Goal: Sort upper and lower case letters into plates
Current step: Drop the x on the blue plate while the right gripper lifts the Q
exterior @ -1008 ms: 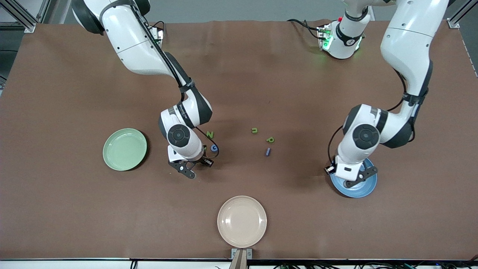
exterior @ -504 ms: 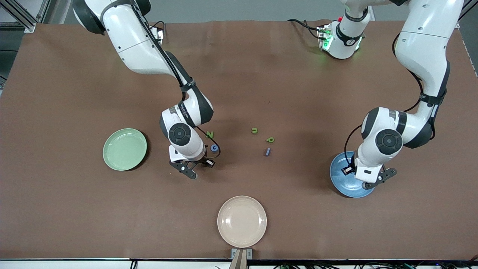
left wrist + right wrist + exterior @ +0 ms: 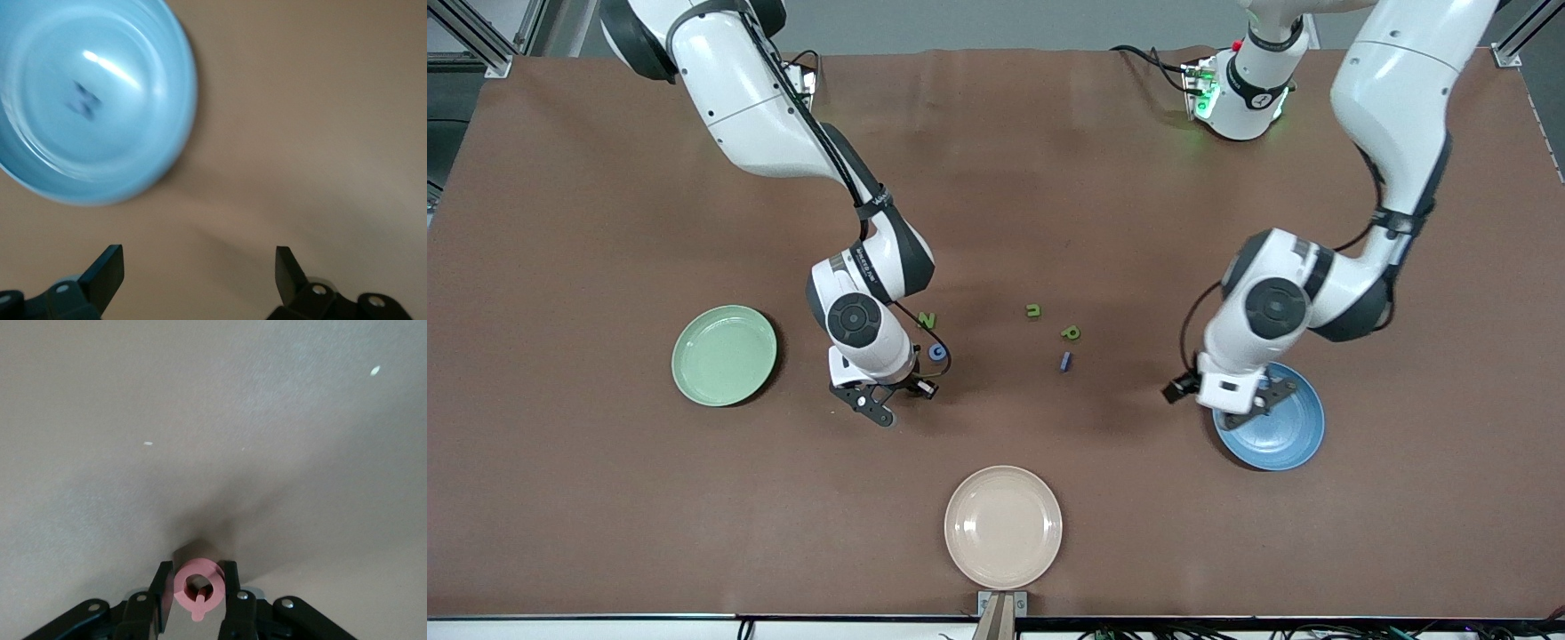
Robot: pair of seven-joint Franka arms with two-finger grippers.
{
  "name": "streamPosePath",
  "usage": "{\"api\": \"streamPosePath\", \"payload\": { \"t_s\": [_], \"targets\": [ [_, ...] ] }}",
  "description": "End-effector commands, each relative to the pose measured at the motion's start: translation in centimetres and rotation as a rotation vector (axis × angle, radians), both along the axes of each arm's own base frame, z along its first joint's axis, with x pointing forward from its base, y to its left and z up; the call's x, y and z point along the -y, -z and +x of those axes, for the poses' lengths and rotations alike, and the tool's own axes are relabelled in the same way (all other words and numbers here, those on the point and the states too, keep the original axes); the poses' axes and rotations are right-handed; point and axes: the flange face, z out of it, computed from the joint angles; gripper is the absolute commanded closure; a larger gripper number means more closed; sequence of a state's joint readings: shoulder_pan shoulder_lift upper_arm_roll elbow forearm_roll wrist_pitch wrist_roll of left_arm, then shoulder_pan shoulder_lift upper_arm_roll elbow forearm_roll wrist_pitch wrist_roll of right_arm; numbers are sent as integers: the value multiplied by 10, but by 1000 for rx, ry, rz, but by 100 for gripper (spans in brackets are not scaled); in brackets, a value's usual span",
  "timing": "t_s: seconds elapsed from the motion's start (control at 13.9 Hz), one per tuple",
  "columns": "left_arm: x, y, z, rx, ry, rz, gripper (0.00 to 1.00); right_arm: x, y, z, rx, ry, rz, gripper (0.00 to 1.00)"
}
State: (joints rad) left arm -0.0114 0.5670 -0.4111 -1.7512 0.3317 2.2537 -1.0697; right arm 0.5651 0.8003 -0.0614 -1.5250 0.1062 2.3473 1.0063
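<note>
gripping a pink letter (image 3: 198, 587), a ring with a short tail, the right gripper (image 3: 198, 595) sits low over bare brown table (image 3: 605, 498) just beside the blue c-shaped letter (image 3: 937, 352) and the green z (image 3: 927, 320), fingers (image 3: 162, 592) pressed against both sides of the ring. seen from the front as a black tool (image 3: 876, 398) under the white wrist, between the pale green plate (image 3: 724, 355) and the middle cluster of letters.

spread wide and holding nothing, the left gripper (image 3: 200, 273) hangs over the edge of the blue plate (image 3: 1280, 427) on the side toward the table's middle, fingertips (image 3: 107, 267) well apart over brown surface in the left wrist view. resting inside the blue plate (image 3: 153, 100), a small dark letter (image 3: 83, 100), too blurred to read.

lying loose near the table's middle: a green u (image 3: 1033, 310), a green p (image 3: 1071, 332) just beside it and nearer the front camera, and a blue upright bar-shaped letter (image 3: 1064, 361) nearer still. pale green plate toward the right arm's end, bare. blue plate toward the left arm's end. beige plate (image 3: 1003, 526) nearest the front camera, between the two.
</note>
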Motion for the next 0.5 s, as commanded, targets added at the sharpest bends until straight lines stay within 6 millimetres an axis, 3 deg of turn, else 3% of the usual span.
{"api": "streamPosePath", "payload": {
  "t_s": [0.0,0.22,0.29,0.43],
  "targets": [
    [59,5,-11,-5,-45,-17,0,44,-28,13,-69,-84,-21,100],
    [120,23,-20,-7,-168,-46,1,122,-75,23,-92,-192,-7,100],
    [138,34,-32,-21,-161,-46,1,148,-84,23,-90,-234,0,100],
    [157,47,-43,-25,-169,-55,2,203,-97,14,-95,-318,16,100]
  ]
}}
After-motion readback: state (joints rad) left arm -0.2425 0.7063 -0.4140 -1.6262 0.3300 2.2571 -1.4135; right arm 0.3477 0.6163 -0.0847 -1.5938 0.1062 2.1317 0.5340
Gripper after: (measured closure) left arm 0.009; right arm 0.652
